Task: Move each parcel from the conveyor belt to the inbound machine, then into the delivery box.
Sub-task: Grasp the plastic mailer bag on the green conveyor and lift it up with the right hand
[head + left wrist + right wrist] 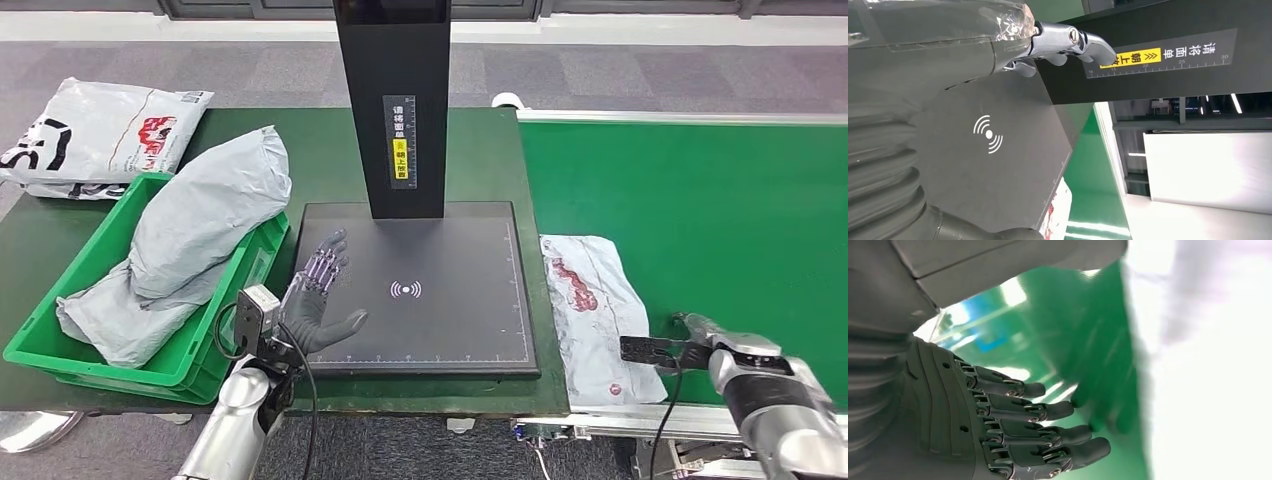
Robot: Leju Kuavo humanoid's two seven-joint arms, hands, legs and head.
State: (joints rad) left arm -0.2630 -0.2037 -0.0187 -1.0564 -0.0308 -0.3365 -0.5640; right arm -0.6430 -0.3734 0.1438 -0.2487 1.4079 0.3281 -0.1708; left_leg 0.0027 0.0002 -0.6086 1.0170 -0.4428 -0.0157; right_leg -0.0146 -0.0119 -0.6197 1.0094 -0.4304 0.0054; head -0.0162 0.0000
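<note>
Far left on the dark green table (480, 150), a white printed plastic mailer bag (95, 135) lies flat behind the green plastic delivery crate (75, 345). A big grey plastic parcel bag (190, 235) sits in the crate, its upper end sticking out over the crate's rim toward the scanner. Left hand (322, 298) hovers at the left edge of the black flat scanner plate (440, 330), fingers spread and extended, thumb out, holding nothing; the left wrist view shows the fingertips (1098, 47) near the black upright scanner column (392, 110) with its yellow label (1130, 56) and the white wireless symbol (988, 134) on the plate. Right of the plate, a white flat parcel with red print (595, 310) lies at the left edge of the green conveyor belt (700, 220), partly over the belt's edge, just beside the plate. Right hand (1013, 425) is at the lower right near that parcel, fingers straight and apart, nothing in it; whether it touches the parcel, cannot tell.
</note>
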